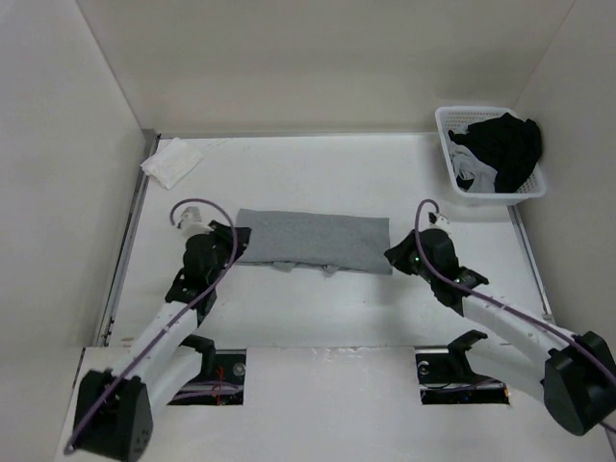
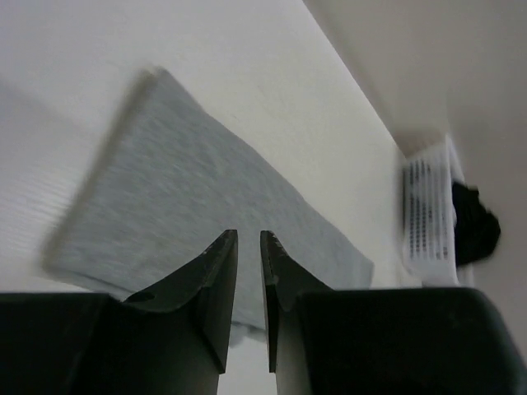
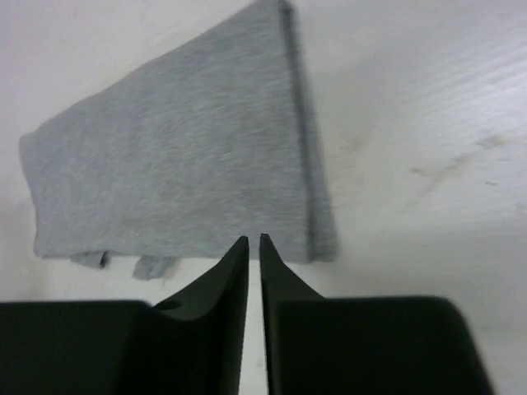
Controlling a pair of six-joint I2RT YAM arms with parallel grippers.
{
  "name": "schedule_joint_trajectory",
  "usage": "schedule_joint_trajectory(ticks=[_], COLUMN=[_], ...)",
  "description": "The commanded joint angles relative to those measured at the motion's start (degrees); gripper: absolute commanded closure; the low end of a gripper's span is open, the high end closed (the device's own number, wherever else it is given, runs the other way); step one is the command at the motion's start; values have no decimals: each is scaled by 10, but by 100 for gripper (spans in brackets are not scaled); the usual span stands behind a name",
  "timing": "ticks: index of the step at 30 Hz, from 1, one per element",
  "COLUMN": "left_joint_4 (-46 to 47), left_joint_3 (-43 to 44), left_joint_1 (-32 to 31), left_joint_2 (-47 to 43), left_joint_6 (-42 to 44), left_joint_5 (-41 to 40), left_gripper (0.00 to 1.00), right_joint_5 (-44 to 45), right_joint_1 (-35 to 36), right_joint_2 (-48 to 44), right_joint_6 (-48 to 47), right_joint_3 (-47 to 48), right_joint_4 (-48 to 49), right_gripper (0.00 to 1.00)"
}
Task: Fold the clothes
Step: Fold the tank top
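Observation:
The clothes (image 1: 313,241) are one light-grey knit garment lying flat on the white table as a folded strip, running left to right. My left gripper (image 1: 231,243) is at its left end, and my right gripper (image 1: 395,254) is at its right end. In the left wrist view the left gripper (image 2: 249,237) hangs over the grey fabric (image 2: 206,189), jaws slightly open with nothing between them. In the right wrist view the right gripper (image 3: 254,240) sits at the near edge of the garment (image 3: 181,173), its jaws closed, holding nothing.
A white basket (image 1: 449,159) at the back right holds a black garment (image 1: 505,144) with white bits; the left wrist view shows the basket (image 2: 428,214) too. A small white cloth (image 1: 171,164) lies at the back left. White walls enclose the table.

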Motion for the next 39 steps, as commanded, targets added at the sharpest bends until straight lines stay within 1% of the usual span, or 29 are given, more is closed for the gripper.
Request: schedule_joint_trajectory(ticks=[1,3,5,6,8,10,13,16,19,21,23,26,28,30,33,35,39], left_joint_4=[47,92,134,151,181,201,223,241,242,242,241,235,231,227,218,218,225], left_joint_3=[68,95,119,128,138,135,112,79,53,39,29,22,22,28,39,45,46], left_joint_1=[-139,-216,-265,-278,-297,-301,-294,-285,-272,-265,-259,-253,-253,-254,-253,-252,-252], left_joint_2=[81,157,231,266,326,369,400,408,407,395,375,335,307,288,275,276,277], left_joint_6=[-2,0,-8,-15,-25,-34,-53,-57,-61,-62,-62,-56,-52,-47,-40,-36,-32], left_joint_5=[-41,-79,-88,-86,-82,-75,-55,-48,-46,-40,-37,-36,-36,-37,-36,-36,-25], left_gripper=[84,84,84,84,85,86,87,87,87,87,87,85,83,82,81,80,80], right_joint_5=[-25,-44,-56,-62,-74,-80,-82,-79,-74,-74,-74,-73,-60,-55,-59,-59,-81], right_joint_1=[60,94,116,123,131,132,132,125,110,106,103,89,53,-6,-77,-101,-112], right_joint_2=[57,106,162,191,246,290,313,306,296,277,245,159,107,81,92,124,194], right_joint_6=[-32,-35,-30,-27,-15,3,28,36,43,45,45,28,13,8,0,-9,-18], right_joint_3=[71,97,112,119,125,122,94,57,33,19,9,-7,-21,-30,-18,1,25], right_joint_4=[48,84,138,164,211,243,276,292,289,284,267,235,219,198,167,155,158], right_gripper=[93,96,97,97,98,99,99,99,99,98,95,83,73,65,58,56,53])
